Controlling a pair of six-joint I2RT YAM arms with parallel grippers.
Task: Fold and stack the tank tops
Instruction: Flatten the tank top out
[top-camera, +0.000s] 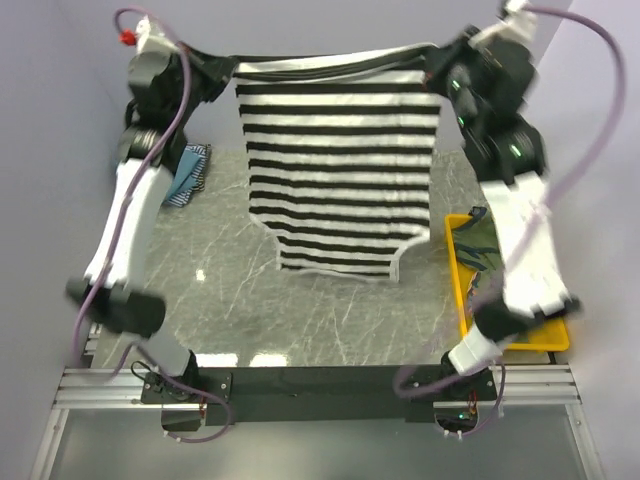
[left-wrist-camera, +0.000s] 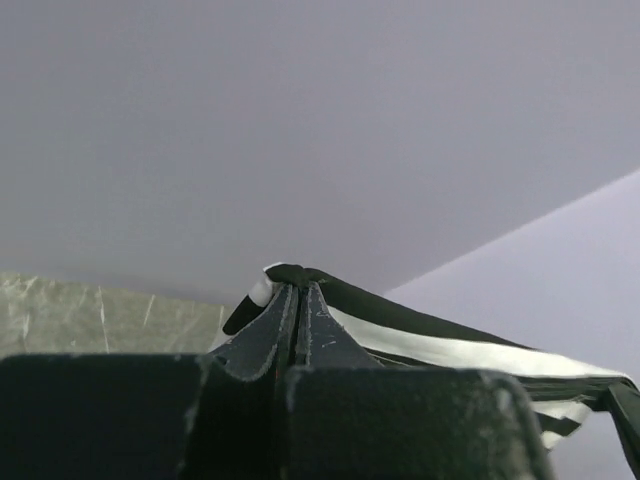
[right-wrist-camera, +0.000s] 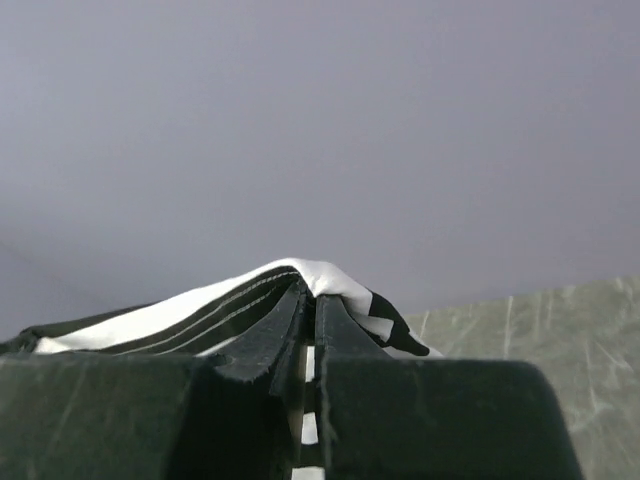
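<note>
The black-and-white striped tank top (top-camera: 340, 170) hangs stretched in the air between both arms, its lower edge just above the marble table. My left gripper (top-camera: 222, 68) is shut on its upper left corner; the left wrist view shows that gripper (left-wrist-camera: 297, 288) pinching the black-and-white cloth (left-wrist-camera: 440, 340). My right gripper (top-camera: 438, 62) is shut on the upper right corner, and in the right wrist view this gripper (right-wrist-camera: 310, 290) has the striped hem (right-wrist-camera: 220, 300) draped over its tips. A folded plain blue tank top lies on a striped one at the far left. An olive-green tank top (top-camera: 482, 240) lies in the tray.
A yellow plastic tray (top-camera: 455, 262) sits along the table's right side, partly behind the right arm. The grey marble table (top-camera: 330, 320) runs below the hanging top. Grey walls close the back and left.
</note>
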